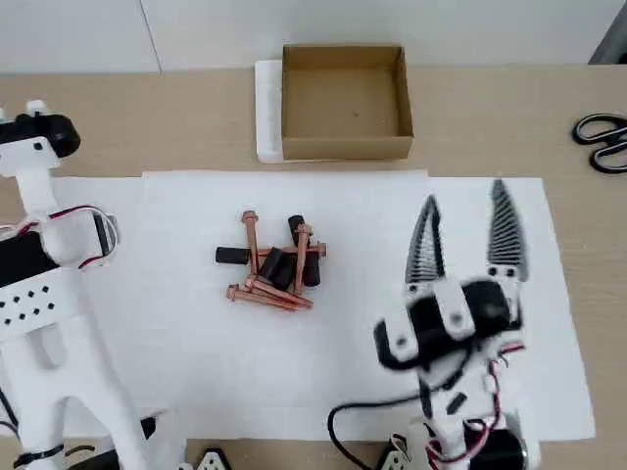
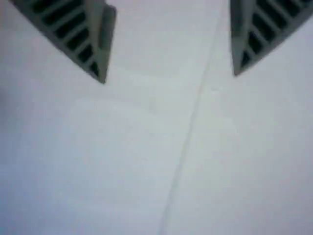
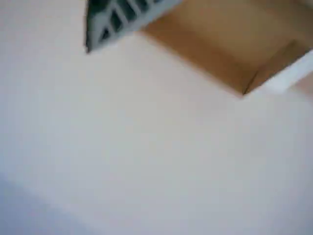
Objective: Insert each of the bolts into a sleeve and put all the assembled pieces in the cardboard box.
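The right jaws stand wide apart and grip nothing; they hang above the white foam sheet [image 1: 176, 343], to the right of the parts, with their tips aimed toward the far side of the worktop [image 1: 147, 127]. The left jaws are likewise spread and empty, looking down at bare sheet crossed by a faint crease [image 2: 190, 122]; the left arm [image 1: 39, 294] stands folded at the sheet's left edge. Neither pair is near the parts, which I judge to be a ready stance before a first pick.

The copper-coloured bolts [image 1: 269, 292] and the black sleeves [image 1: 297, 230] lie jumbled in one small heap at the middle of the sheet, crossing and touching one another; none looks assembled, though the tangle hides some ends. The soft sheet probably serves to keep them from rolling.

The cardboard box [image 1: 343, 149] sits open and empty just beyond the sheet's far edge, roughly in line with the heap; its left side rests against a white pad [image 1: 266, 108]. That spot seems chosen so either arm can reach it.

The worktop is pale wood; scissors [image 1: 602, 142] lie near its right edge, well apart from the parts; a plain light wall runs behind.
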